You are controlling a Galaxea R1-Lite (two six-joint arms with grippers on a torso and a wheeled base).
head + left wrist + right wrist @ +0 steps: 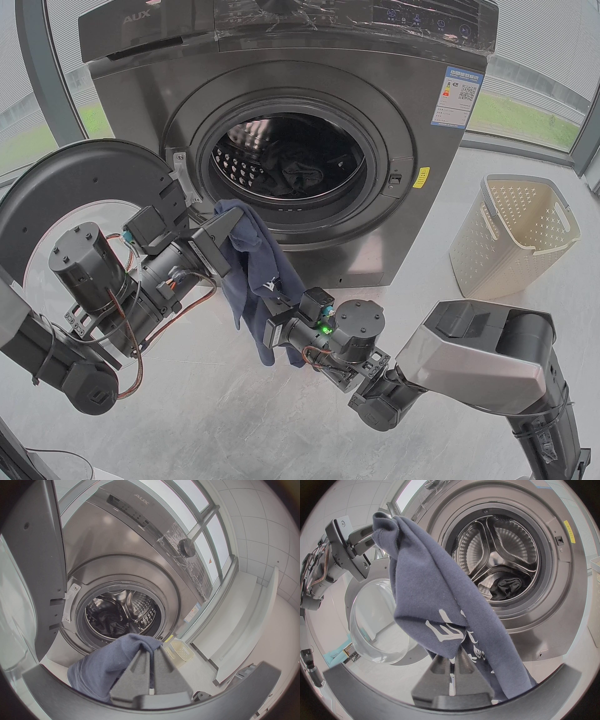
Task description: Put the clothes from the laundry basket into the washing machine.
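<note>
A navy blue garment with white print (256, 262) hangs in front of the open washing machine (400, 87), stretched between both arms. My left gripper (232, 220) is shut on its upper end, just below the drum opening's left rim. My right gripper (270, 300) is shut on its lower part, in front of the machine's base. The same cloth drapes over the left fingers (145, 667) and spreads across the right wrist view as the garment (431, 586), pinched between the right fingers (442, 673). A dark garment (294, 169) lies inside the drum (500, 545).
The round door (69, 187) stands swung open to the left, close behind my left arm. A cream laundry basket (519, 234) stands on the floor to the right of the machine, and I see nothing inside it. Grey floor spreads out in front.
</note>
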